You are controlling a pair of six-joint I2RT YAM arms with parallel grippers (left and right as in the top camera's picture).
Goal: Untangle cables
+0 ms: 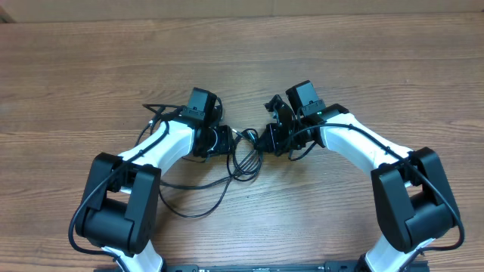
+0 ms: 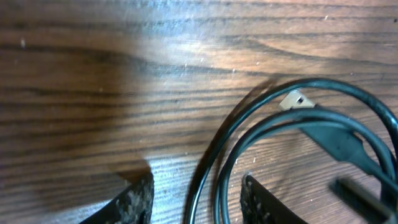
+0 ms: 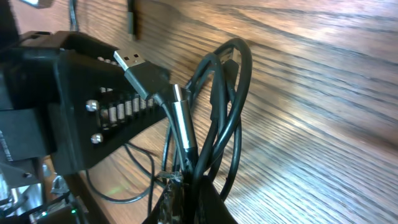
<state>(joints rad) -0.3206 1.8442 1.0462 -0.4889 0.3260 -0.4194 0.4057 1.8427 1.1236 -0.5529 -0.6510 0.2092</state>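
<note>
Two robot arms meet at the middle of a wooden table (image 1: 355, 60). The cables (image 1: 243, 159) lie between them as a loose black tangle, with long loops trailing toward the near left.

The left gripper (image 2: 198, 200) has its fingers partly apart. Three strands run through the gap and none is pinched. The right gripper (image 3: 186, 204) is closed tight on a bunch of strands that rise out of its tips.

The step in hand appears to be separating one strand from the bunch. To do it well, the right gripper should act as a firm anchor. The left should close on one strand only, not all three, and then draw it slowly to the left, low over the wood. If a loop starts to tighten, it is better to ease off and feed a plug end back through than to pull harder.

The overhead view alone shows the whole tangle and the slack near the left arm, but it hides both sets of jaws. The left wrist view shows the open gap and a small pale plug tip (image 2: 296, 100) inside a curve of cable. Only the right wrist view shows the grip itself, and a USB plug (image 3: 132, 62) sticking up just in front of the left gripper's body.
</note>
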